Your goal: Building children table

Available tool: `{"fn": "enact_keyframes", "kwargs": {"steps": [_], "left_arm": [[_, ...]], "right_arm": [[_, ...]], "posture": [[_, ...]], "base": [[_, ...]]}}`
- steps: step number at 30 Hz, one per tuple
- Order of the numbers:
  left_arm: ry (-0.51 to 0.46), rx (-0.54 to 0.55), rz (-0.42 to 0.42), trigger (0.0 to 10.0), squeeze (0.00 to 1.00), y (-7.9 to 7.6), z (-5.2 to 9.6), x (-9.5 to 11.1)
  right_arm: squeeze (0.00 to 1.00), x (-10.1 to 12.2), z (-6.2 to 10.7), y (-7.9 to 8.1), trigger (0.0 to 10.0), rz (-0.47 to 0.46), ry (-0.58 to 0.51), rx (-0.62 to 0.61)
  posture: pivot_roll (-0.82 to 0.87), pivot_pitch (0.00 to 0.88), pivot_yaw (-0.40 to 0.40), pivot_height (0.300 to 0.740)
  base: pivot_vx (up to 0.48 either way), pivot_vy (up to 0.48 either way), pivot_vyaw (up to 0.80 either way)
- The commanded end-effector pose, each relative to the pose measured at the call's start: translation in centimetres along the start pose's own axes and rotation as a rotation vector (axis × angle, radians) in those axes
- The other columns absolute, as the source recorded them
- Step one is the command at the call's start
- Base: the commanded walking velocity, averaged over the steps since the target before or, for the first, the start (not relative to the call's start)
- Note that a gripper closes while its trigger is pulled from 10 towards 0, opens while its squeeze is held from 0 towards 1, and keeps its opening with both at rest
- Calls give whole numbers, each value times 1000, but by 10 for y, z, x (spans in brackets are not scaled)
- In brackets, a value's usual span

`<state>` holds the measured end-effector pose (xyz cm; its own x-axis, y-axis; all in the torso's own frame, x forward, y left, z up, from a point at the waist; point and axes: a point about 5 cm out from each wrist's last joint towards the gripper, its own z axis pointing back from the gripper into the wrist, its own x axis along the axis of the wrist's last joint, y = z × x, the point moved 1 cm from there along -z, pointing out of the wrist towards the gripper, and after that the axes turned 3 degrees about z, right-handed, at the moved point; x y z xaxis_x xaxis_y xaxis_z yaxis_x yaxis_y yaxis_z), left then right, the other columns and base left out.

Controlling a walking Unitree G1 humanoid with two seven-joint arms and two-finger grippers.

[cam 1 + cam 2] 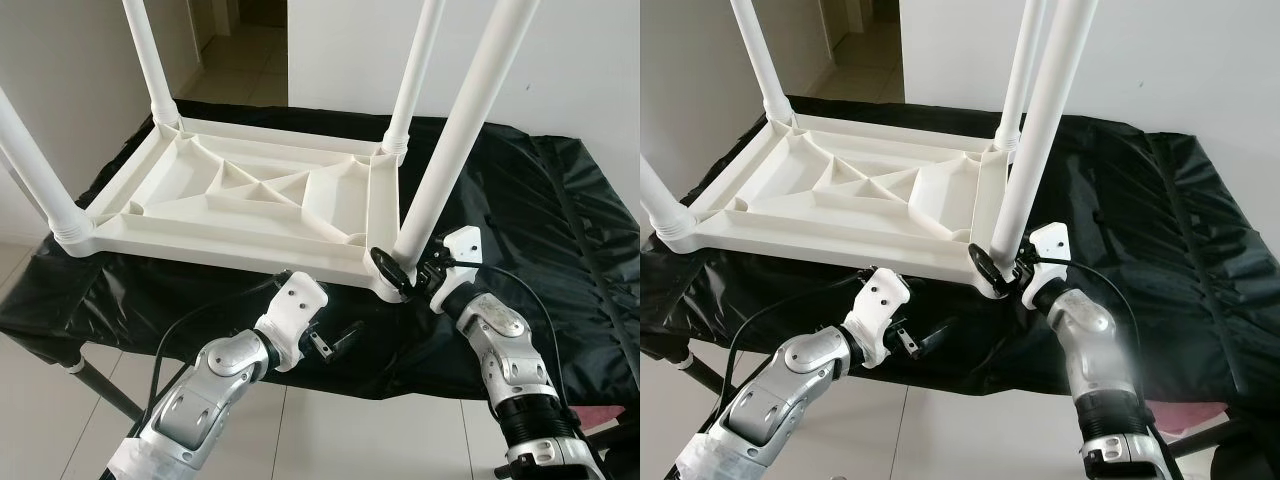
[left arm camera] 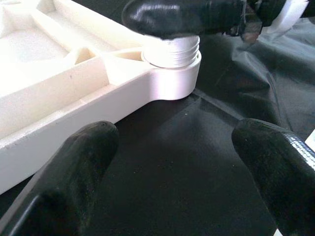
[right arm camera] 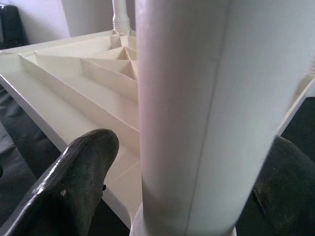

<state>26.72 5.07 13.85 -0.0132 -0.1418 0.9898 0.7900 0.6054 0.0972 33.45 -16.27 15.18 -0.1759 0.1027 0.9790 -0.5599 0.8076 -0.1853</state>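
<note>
A white plastic children's table point(image 1: 250, 200) lies upside down on a black cloth point(image 1: 540, 230), with its legs pointing up. At the near right corner, my right gripper point(image 1: 400, 270) is open around the base of that leg point(image 1: 460, 140), just above its threaded collar point(image 2: 172, 51). In the right wrist view the leg point(image 3: 187, 113) stands between the two fingers point(image 3: 78, 182). My left gripper point(image 1: 335, 343) is open with nothing in it, low in front of the table's near edge and pointing at that same corner. Its fingers point(image 2: 74, 172) hover over the cloth.
The other legs stand at the near left point(image 1: 35, 170), far left point(image 1: 150, 60) and far right point(image 1: 415, 70). The cloth drapes over a low stand with a dark leg point(image 1: 100, 385) on a tiled floor. White walls stand behind, with a doorway at the far left.
</note>
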Motion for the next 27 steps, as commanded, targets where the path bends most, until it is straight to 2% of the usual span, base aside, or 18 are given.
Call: {"fn": "enact_keyframes", "kwargs": {"steps": [1,2,4,5,7,8,18,19,20,22,23,24,27], "left_arm": [[3,-60,-7,10000,0,-6,-1,0],[3,-59,-10,10000,0,-6,-1,0],[3,-56,-15,10000,0,-6,-1,0],[2,-54,-19,10000,0,-6,-1,0],[2,-53,-21,10000,0,-7,-1,1],[2,-53,-21,10000,0,-7,-1,1],[5,-60,-27,10000,0,-9,-1,0],[6,-61,-28,10000,0,-9,-1,0],[7,-63,-28,10000,0,-10,-1,-1],[8,-64,-28,10000,0,-10,-1,-1],[8,-64,-28,10000,0,-10,-1,-1],[10,-67,-29,10000,0,-11,-1,-2],[11,-70,-30,10000,0,-11,-1,-2]], "right_arm": [[0,-3,-2,2,9137,19,19,37],[0,-5,-2,2,4980,22,29,47],[0,-6,-3,2,4784,30,37,55],[0,-8,-3,2,1569,32,44,63],[0,-8,-3,2,1569,33,48,67],[0,-9,-3,2,0,28,51,74],[0,-15,0,0,0,-2,65,56],[0,-16,1,-1,10000,-26,67,35],[0,-16,1,-2,10000,-64,65,14],[0,-16,0,-3,10000,-79,68,-13],[0,-16,0,-3,10000,-79,68,-13],[0,-16,-3,-3,10000,-71,85,-72],[0,-14,-6,0,10000,-64,85,-141]], "posture": [[-7,59,-17,740],[-7,59,-17,740],[-5,56,-18,740],[-5,56,-18,740],[-5,56,-18,740],[-4,52,-18,740],[-9,52,-15,740],[-10,54,-14,740],[-10,54,-14,740],[-12,56,-13,740],[-12,56,-13,740],[-14,55,-10,740],[-15,56,-11,740]], "base": [[0,0,0],[0,0,0],[0,0,0],[0,0,0],[0,0,0],[0,0,0],[0,0,0],[0,0,0],[0,0,0],[0,0,0],[0,0,0],[0,0,0],[0,0,0]]}}
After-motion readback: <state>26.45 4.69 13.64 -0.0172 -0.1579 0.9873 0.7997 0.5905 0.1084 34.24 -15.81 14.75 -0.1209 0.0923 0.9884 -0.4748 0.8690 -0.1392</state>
